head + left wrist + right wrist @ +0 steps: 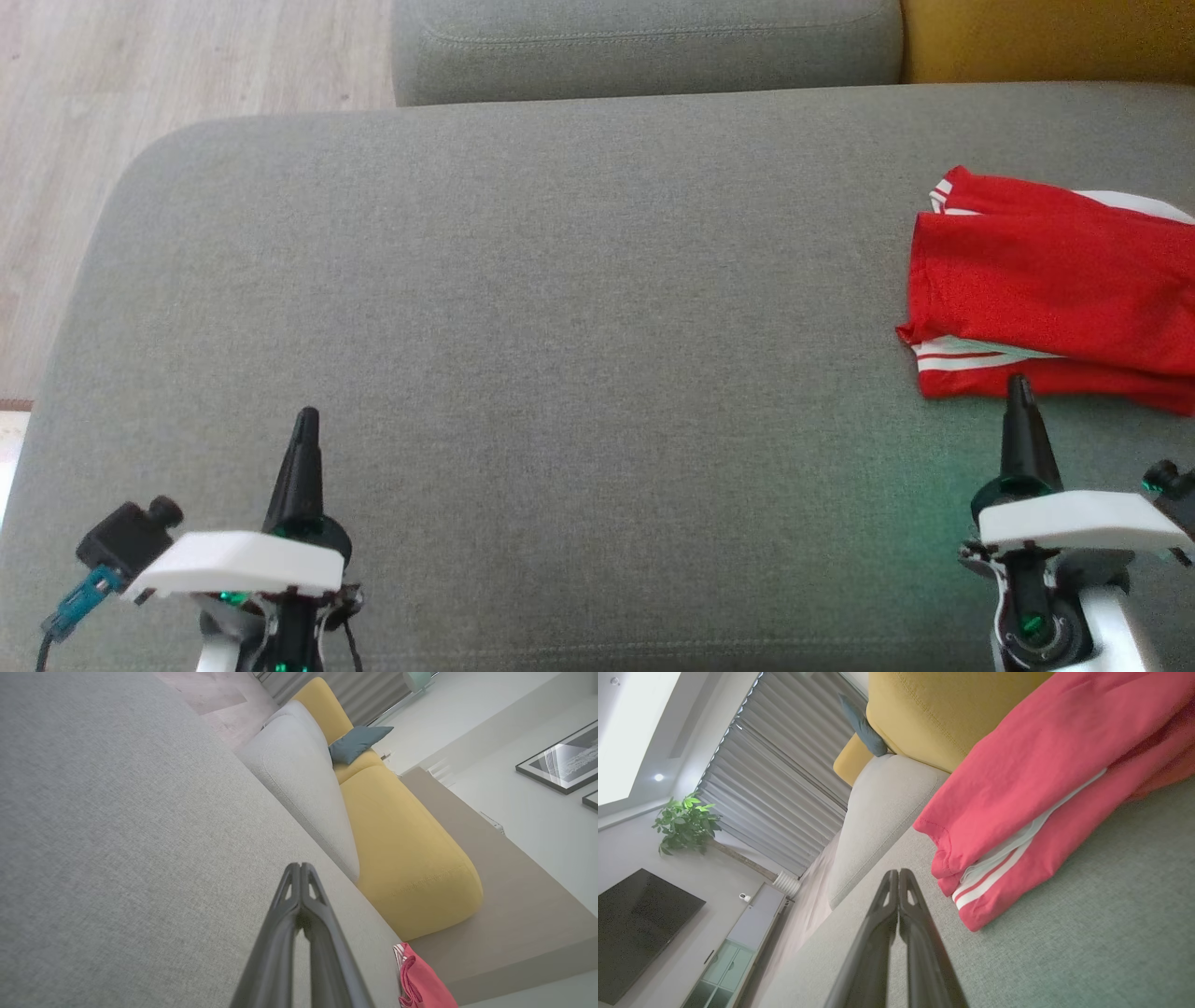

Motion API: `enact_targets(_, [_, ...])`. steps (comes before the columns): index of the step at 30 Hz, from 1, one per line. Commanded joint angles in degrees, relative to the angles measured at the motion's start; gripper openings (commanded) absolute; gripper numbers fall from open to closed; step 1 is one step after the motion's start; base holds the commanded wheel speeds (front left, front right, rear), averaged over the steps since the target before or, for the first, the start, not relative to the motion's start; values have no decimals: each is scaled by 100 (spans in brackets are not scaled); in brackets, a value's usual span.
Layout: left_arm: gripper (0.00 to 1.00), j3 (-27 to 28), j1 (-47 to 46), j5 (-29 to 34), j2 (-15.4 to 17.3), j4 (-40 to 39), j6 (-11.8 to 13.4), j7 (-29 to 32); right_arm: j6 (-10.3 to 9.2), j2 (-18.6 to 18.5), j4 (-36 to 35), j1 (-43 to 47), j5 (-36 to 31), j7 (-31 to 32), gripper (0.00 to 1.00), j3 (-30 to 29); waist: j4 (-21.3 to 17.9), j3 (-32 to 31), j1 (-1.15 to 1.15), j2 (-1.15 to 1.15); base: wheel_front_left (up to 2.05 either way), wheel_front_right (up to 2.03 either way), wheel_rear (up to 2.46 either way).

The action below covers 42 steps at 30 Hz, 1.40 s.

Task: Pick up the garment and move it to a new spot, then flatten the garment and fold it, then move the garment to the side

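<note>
Left claw (306, 417): low over the near-left part of the grey seat cushion (560, 280), fingers pointing away from the robot toward the grey back cushion (644, 47). The two fingers were pressed together tip to tip, with nothing between them.

Right claw (1018, 385): same pose at the near-right, also pinched fully closed and empty. In the right wrist view its tips lay just beside the garment's folded corner, with a sliver of cushion between them.

Garment (1055, 289): red with white stripes, folded in layers and lying flat at the far right of the seat cushion. It ran off the right border of the head view.

Edges: the seat cushion's rounded left edge dropped to pale wooden floor (140, 75). The back cushion closed the far side, with a yellow sofa section (1046, 37) beside it.

Room: a broad stretch of open grey fabric lay between the claws and left of the garment.
</note>
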Motion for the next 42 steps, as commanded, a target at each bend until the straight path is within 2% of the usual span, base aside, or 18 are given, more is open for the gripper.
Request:
enact_targets(1, [0, 154, -314, -180, 97, -159, -30, 50, 6, -91, -229, -217, 205, 77, 0, 23, -1, -6, 0, 0, 0, 0, 0])
enact_targets(42, [0, 636, -498, -2590, 136, 124, -168, 731, 10, -103, -286, -201, 2895, 757, 0, -194, -32, -148, 0, 0, 0, 0, 0])
